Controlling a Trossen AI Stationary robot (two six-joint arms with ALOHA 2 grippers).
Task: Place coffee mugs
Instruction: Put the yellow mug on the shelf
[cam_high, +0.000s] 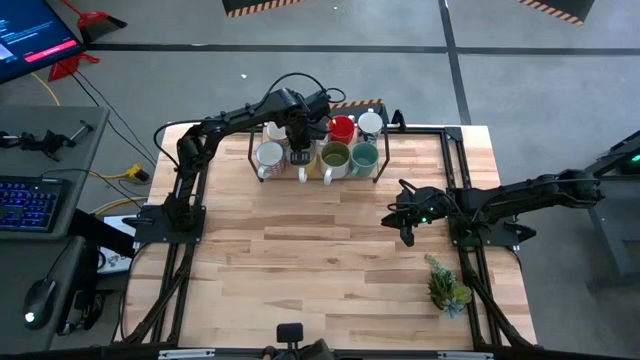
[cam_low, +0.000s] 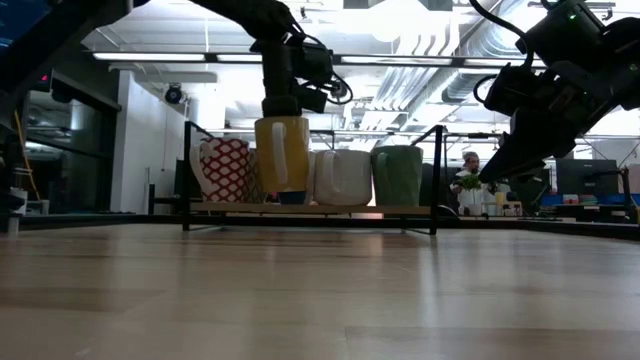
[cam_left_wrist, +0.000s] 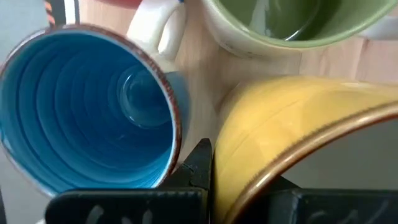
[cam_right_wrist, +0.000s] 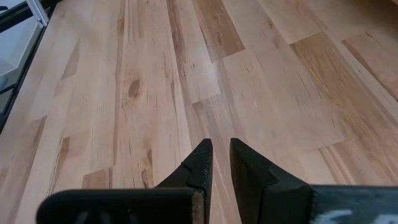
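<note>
Left gripper over the rack at the table's far edge, fingers pinched on the rim of a yellow mug. One finger shows in the left wrist view pressed against the mug's outer wall; the other is inside the mug, hidden. In the low view the yellow mug hangs upright under the gripper, its base at or just above the rack floor — cannot tell if it touches.

Rack contents, front row from the high view: white mug at the left end, then the gripper's slot, olive mug, teal mug. Back row: red mug, another white mug; further mugs behind the left arm are mostly hidden. Left wrist view shows a blue mug just beside the yellow one, rims nearly touching, and the olive mug beyond both. Low view adds a red-and-white patterned mug at the rack's left end and a cream mug between yellow and teal.

Right gripper hovers above bare table on the right side, well apart from the rack. Fingers stand slightly parted, a narrow gap between them, nothing held.

Potted plant near the table's front right corner. A person shows far off in the room, low view.
</note>
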